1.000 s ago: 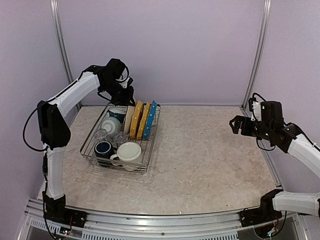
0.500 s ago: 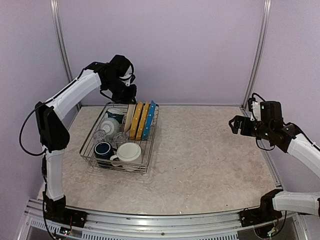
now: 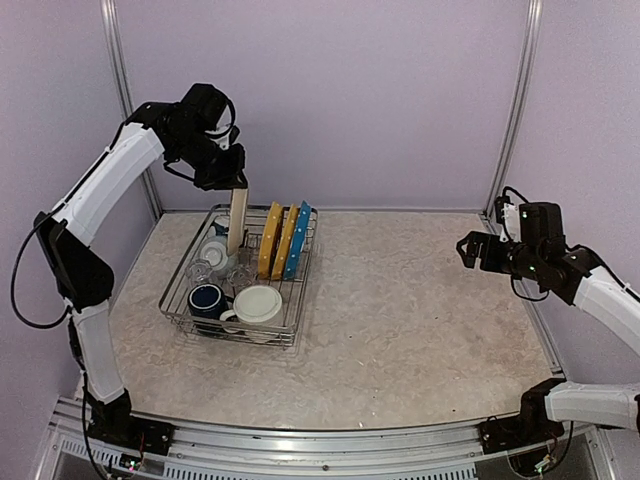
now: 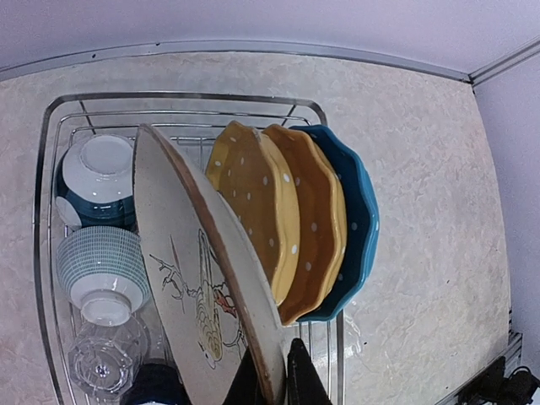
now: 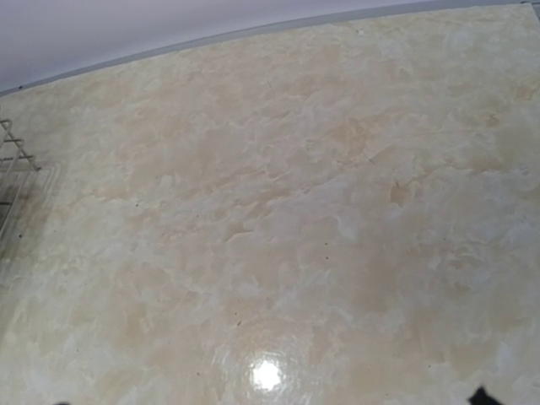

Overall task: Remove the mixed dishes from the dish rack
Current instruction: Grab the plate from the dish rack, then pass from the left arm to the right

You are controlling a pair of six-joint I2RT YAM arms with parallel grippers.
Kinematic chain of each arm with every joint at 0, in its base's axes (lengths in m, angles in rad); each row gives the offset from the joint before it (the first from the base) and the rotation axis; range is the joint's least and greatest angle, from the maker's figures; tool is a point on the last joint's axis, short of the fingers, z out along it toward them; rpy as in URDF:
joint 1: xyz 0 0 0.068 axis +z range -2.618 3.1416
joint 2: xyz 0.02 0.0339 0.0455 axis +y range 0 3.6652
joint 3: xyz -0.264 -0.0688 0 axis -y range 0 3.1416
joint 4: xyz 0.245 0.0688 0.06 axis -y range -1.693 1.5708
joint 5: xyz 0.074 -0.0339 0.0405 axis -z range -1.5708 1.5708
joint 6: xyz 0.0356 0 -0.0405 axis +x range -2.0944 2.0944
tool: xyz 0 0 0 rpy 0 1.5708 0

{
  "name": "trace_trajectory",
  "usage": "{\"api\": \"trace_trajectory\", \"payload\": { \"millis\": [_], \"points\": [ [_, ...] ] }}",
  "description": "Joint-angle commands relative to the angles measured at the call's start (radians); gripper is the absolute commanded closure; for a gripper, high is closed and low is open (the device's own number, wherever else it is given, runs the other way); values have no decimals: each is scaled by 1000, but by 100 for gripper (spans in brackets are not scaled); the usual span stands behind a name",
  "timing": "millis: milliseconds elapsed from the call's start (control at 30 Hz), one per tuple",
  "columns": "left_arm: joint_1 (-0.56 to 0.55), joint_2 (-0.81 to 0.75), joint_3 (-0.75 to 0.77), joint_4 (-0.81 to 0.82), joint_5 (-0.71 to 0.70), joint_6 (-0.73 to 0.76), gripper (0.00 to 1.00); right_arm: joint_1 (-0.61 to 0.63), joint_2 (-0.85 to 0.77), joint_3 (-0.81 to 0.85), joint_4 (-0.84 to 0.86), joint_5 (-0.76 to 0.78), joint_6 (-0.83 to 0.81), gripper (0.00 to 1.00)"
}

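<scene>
My left gripper (image 3: 235,185) is shut on the rim of a cream plate with a bird drawing (image 3: 238,220) and holds it edge-up above the back of the dish rack (image 3: 300,305). In the left wrist view the fingertips (image 4: 297,375) pinch the plate's (image 4: 181,278) edge. Two yellow-orange dotted plates (image 4: 253,194) and a blue plate (image 4: 361,219) stand in the rack's slots. A dark blue bowl (image 4: 97,169), a striped bowl (image 4: 101,270), clear glasses (image 3: 240,272), a navy mug (image 3: 207,297) and a cream mug (image 3: 259,302) lie in the rack. My right gripper (image 3: 472,250) is open and empty at the right.
The rack's corner (image 5: 13,160) shows at the left edge of the right wrist view; below that gripper is bare marble table (image 5: 278,236). Purple walls and metal posts (image 3: 515,110) close the back and sides.
My left gripper has risen and shifted left, pulling the cream bird plate up out of its slot beside the yellow plates. The right arm has not moved.
</scene>
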Motion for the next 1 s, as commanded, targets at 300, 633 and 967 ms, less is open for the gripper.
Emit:
{"api": "trace_trajectory", "payload": {
  "millis": [300,633,967],
  "points": [
    [-239,-190,-137,229,-314,160,100,23,98,58,12,-36,26,0],
    [-542,-244,-450,708,-774,653,100,69,276,247,39,-275,127,0],
    [-683,-189,-647,1116,-858,1040,100,80,424,449,40,-453,211,0]
  ]
}}
